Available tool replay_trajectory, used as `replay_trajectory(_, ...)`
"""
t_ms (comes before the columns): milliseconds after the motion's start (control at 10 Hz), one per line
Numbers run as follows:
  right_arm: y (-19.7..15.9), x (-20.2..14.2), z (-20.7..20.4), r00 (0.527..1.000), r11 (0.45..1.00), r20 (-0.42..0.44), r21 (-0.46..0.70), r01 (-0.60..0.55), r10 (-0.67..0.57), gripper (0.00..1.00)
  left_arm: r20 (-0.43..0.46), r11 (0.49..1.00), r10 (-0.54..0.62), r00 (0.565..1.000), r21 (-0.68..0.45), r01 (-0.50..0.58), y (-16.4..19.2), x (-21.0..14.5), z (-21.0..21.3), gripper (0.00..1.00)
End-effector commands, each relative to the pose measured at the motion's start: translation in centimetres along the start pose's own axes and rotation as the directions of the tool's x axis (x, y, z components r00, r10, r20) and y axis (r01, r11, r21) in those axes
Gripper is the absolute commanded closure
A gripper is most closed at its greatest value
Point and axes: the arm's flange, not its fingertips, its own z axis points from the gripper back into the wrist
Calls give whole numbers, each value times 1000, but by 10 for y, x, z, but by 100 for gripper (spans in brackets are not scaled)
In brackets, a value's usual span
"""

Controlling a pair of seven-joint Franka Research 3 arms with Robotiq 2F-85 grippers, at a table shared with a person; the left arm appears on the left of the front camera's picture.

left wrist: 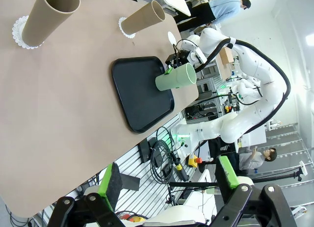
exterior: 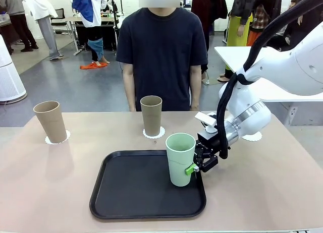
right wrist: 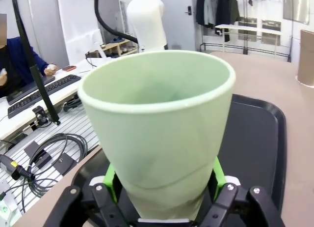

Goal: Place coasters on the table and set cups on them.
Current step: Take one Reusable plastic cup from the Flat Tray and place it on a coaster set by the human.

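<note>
Mint green cup (right wrist: 157, 138) fills the near view, clamped between the right gripper (exterior: 198, 165) and its green pads, standing on the black tray (exterior: 136, 192). Beyond the tray, two tan cups (exterior: 151, 115) sit on coasters (exterior: 154, 134). Left gripper (left wrist: 169, 180) hangs released.

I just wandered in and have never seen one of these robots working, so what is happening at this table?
The robot's right gripper has closed on a mint green cup standing on the black tray. Two tan cups already stand on white coasters on the table. A third coaster lies bare beyond the right arm. The left gripper hangs open, away from the table. A person stands at the far side, watching.
</note>
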Motion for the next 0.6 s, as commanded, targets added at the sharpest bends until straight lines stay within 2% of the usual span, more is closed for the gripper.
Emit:
replay_trajectory(0, 35, 46, 23, 1000, 985, -14, -171, -5, 3, 100, 5, 1000, -2, 1000, 2, 2, -1, -1, 0, 0)
replay_trajectory(300, 98, 117, 99, 998, 905, -18, -424, 42, -55, 100, 5, 1000, -2, 1000, 2, 2, -1, -1, 0, 0)
replay_trajectory(500, 123, 136, 137, 997, 854, 27, -515, 75, -71, 100, 5, 1000, -2, 1000, 2, 2, -1, -1, 0, 0)
